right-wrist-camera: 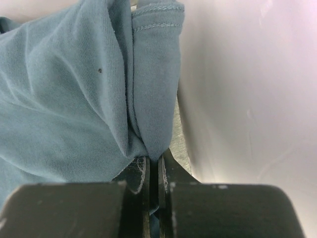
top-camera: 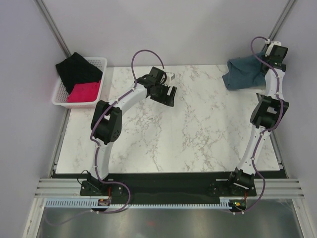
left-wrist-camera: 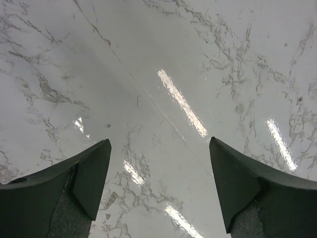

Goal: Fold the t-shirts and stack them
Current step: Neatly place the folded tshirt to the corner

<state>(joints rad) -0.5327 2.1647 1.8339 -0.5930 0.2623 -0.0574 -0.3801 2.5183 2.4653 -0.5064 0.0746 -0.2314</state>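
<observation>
A dark slate-blue t-shirt (top-camera: 241, 74) is bunched at the table's far right corner. My right gripper (top-camera: 261, 61) is at its right edge, shut on a fold of it. In the right wrist view the blue cloth (right-wrist-camera: 74, 99) fills the left half, and a stitched hem hangs into the closed right gripper (right-wrist-camera: 154, 159). A thin strip of speckled grey (right-wrist-camera: 181, 139) shows beside the cloth; I cannot tell what it is. My left gripper (top-camera: 166, 97) hovers over the far middle of the table, open (left-wrist-camera: 159, 140), with only bare marble between its fingers.
A white slatted basket (top-camera: 97, 61) stands on the table's far left corner and holds a black cloth (top-camera: 77, 69) and a pink-red cloth (top-camera: 83, 92). The marble table (top-camera: 198, 134) has pale walls behind and to the right, and a black rail runs along its near edge.
</observation>
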